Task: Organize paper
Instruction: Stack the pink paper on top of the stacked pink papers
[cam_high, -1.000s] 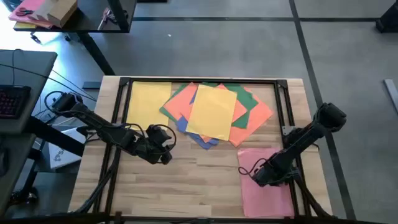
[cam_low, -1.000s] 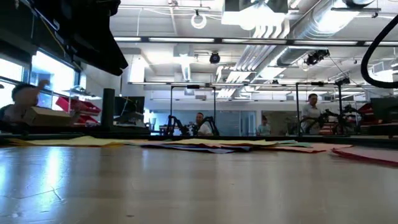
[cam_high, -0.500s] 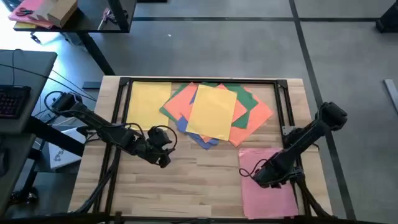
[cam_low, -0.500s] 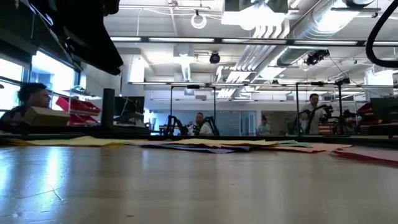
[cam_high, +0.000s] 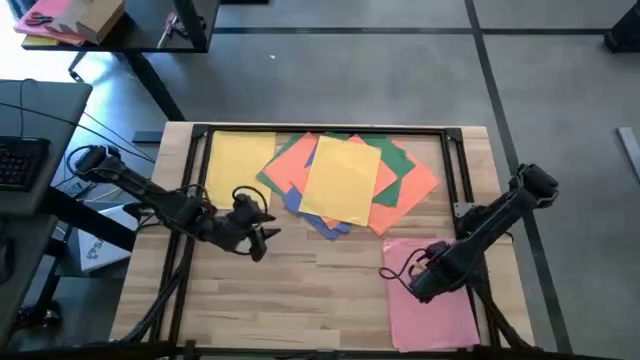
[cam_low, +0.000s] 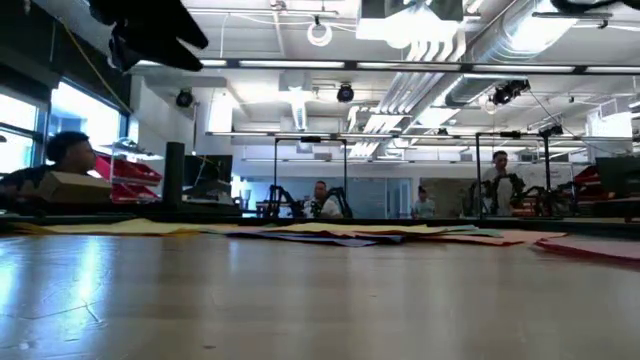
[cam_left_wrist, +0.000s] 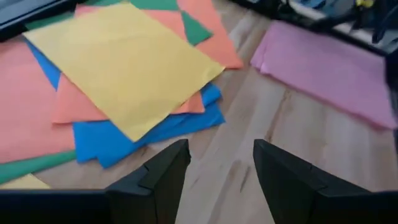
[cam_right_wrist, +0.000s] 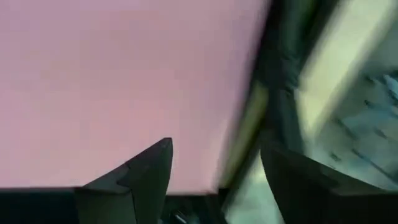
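I see the left claw (cam_high: 262, 235) over bare wood of the light wooden counter (cam_high: 300, 300), near the blue corner of the paper pile; its fingers (cam_left_wrist: 163, 173) stand apart with nothing between them. The pile of thin coloured sheets lies fanned at the far middle of the counter: a yellow rectangular sheet (cam_high: 341, 180) on top, orange sheets (cam_high: 292, 165), blue sheets (cam_left_wrist: 149, 130) and green sheets (cam_high: 395, 152) beneath. A separate yellow sheet (cam_high: 236, 165) lies flat just to the left, partly under the pile. The right claw (cam_high: 415, 283) hangs above the pink stack of sheets (cam_high: 430, 310) at the near right; its fingers (cam_right_wrist: 138, 174) are spread, holding nothing.
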